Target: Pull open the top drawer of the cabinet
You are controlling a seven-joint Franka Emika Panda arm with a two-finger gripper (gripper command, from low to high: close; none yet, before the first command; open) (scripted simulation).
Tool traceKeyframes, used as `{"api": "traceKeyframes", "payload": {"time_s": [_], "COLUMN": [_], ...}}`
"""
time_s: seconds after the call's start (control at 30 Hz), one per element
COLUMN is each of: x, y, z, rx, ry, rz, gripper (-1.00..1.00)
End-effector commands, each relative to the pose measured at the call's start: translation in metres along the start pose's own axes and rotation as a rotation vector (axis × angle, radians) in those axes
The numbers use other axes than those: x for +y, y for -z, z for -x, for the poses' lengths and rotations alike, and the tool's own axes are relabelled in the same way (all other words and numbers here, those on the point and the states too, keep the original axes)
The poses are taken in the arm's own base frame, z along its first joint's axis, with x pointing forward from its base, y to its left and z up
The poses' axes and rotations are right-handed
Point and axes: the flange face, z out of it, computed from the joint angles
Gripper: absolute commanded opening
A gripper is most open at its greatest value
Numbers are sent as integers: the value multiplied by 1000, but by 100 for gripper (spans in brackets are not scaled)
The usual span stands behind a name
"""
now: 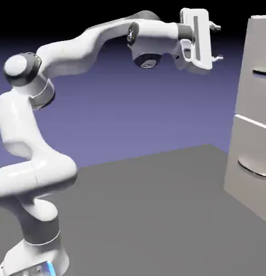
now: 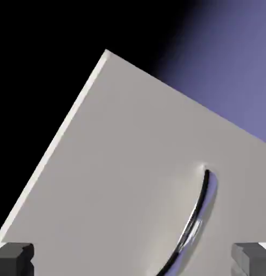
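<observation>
White Franka gripper [image 1: 217, 42] with jaws wide apart, cabinet's lower curved handle [image 1: 253, 169] only in the exterior view

Simulated scene: rendered robot arm [image 1: 73, 56], plain blue-violet backdrop [image 1: 140, 108], bare grey floor [image 1: 151, 210].

Exterior view — dark grey tabletop [image 1: 140, 210] lying flat; blue-violet backdrop [image 1: 135, 113] rising behind the tabletop, darkening to black — upward.
</observation>
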Motion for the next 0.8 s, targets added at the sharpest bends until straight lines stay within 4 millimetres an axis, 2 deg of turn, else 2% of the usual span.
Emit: {"api": "traceKeyframes", "payload": {"time_s": [0.0,0.2,0.43,0.47,0.7,0.73,0.77], "x": [5,39,87,87,85,85,85], "y": [-10,-73,-145,-145,-195,-195,-195], "z": [0,-11,-46,-46,-40,-40,-40], "rx": [-11,-74,-140,-140,-140,-140,-140], "ry": [-26,-196,-426,-426,-426,-426,-426], "rz": [-3,-9,-9,-9,-9,-9,-9], "gripper": [0,0,0,0,0,-100,-100]}}
